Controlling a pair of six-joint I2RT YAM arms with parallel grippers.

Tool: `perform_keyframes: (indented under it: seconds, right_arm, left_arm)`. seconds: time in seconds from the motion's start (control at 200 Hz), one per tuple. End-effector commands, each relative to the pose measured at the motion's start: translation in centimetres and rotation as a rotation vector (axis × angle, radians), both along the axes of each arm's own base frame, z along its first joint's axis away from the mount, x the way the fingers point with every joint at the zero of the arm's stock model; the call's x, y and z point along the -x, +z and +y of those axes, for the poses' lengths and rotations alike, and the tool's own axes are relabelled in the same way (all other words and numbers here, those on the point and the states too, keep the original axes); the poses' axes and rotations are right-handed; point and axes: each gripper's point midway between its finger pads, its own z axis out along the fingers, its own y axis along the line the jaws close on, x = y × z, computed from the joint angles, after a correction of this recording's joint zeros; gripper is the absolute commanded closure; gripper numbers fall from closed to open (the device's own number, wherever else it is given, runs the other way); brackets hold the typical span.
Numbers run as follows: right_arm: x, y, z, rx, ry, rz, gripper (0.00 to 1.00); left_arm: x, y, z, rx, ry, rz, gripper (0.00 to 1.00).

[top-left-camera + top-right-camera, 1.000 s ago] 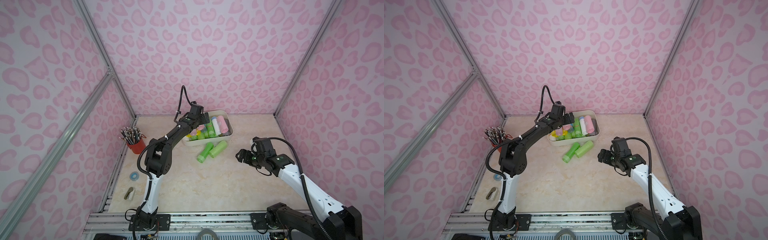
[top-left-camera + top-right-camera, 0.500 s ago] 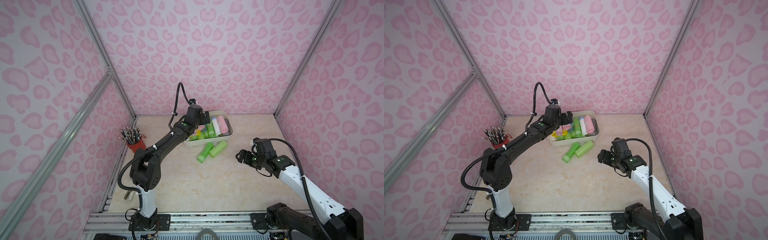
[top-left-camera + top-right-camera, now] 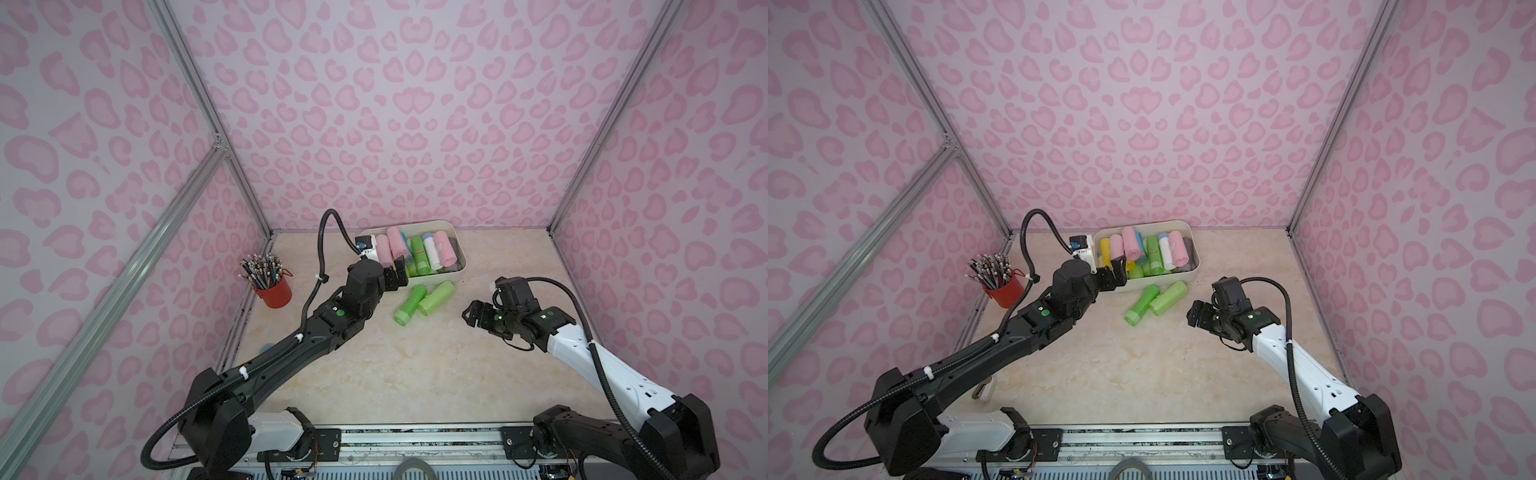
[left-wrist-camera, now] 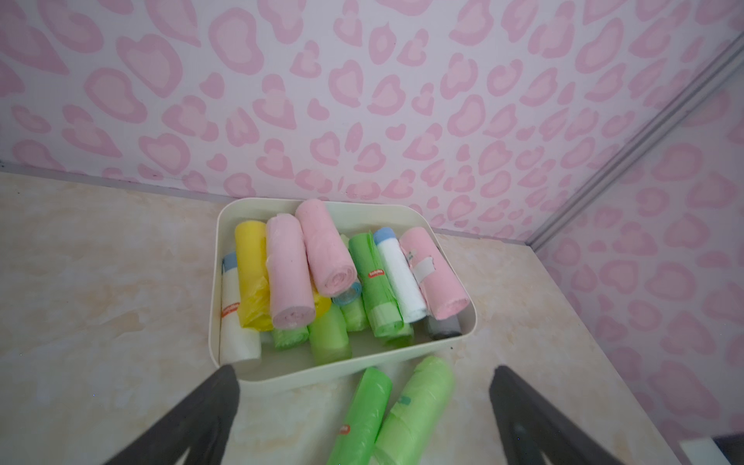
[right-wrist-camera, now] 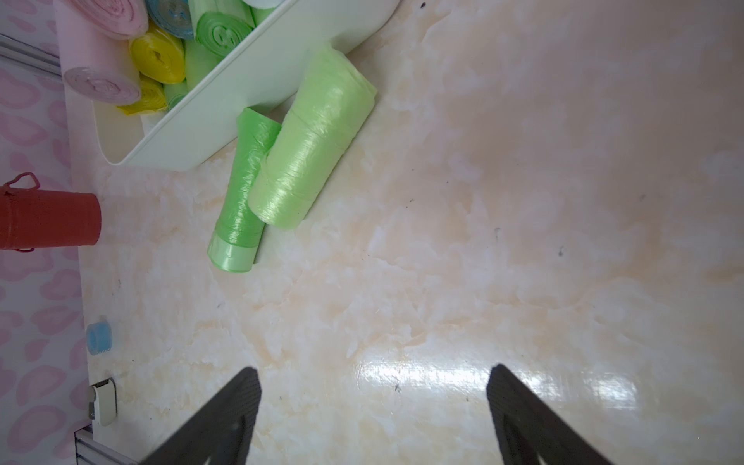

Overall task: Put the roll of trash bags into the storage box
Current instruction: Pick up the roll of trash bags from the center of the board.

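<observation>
The storage box (image 3: 440, 277) (image 3: 1167, 283), a cream-white tub, stands at the back and holds several pink, green, yellow and white rolls. Two green rolls of trash bags lie side by side on the table against its front wall: a darker one (image 3: 409, 304) (image 4: 360, 418) (image 5: 243, 201) and a paler, thicker one (image 3: 435, 297) (image 4: 410, 410) (image 5: 314, 141). My left gripper (image 3: 397, 276) (image 4: 364, 368) hangs open at the box's front left corner, nothing between its fingers. My right gripper (image 3: 473, 318) (image 5: 373, 369) is open over bare table, right of the rolls.
A red pencil cup (image 3: 272, 286) (image 5: 48, 219) full of pencils stands by the left wall. A small blue tape roll (image 5: 98, 338) and a small white item (image 3: 982, 390) lie along the left edge. Pink patterned walls enclose the table on three sides.
My left arm has drawn back from above the box toward the front, with its open gripper now at the box's front left corner. The right arm has moved slightly to the left.
</observation>
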Motion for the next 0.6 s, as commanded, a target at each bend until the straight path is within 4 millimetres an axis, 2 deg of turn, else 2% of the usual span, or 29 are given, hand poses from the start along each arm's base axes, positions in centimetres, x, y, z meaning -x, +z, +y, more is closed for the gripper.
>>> perform_keyframes:
  seconds: [0.0, 0.175, 0.205, 0.29, 0.435, 0.595]
  right_arm:
    - [-1.1, 0.5, 0.9, -0.049, -0.016, -0.023, 0.10]
    - [-3.0, 0.4, 2.0, -0.117, -0.067, -0.042, 0.10]
    - [-3.4, -0.8, 2.2, -0.113, -0.081, -0.013, 0.10]
    - [-4.3, -1.4, 2.9, -0.147, -0.102, -0.006, 0.07]
    - [-5.8, -2.4, 4.0, -0.190, -0.121, 0.014, 0.06]
    - [-7.5, -3.2, 5.0, -0.196, -0.118, 0.004, 0.06]
  left_arm:
    - [1.3, -0.1, 2.5, 0.062, 0.077, -0.031, 0.00]
    - [4.0, -3.0, 4.6, 0.093, 0.083, 0.023, 0.00]
    - [4.3, -3.3, 4.9, 0.101, 0.081, 0.028, 0.00]
    - [5.4, -4.1, 5.1, 0.120, 0.057, 0.048, 0.00]
    - [7.0, -4.5, 5.7, 0.168, 0.023, 0.052, 0.00]
    - [8.1, -4.7, 5.5, 0.211, -0.034, 0.050, 0.00]
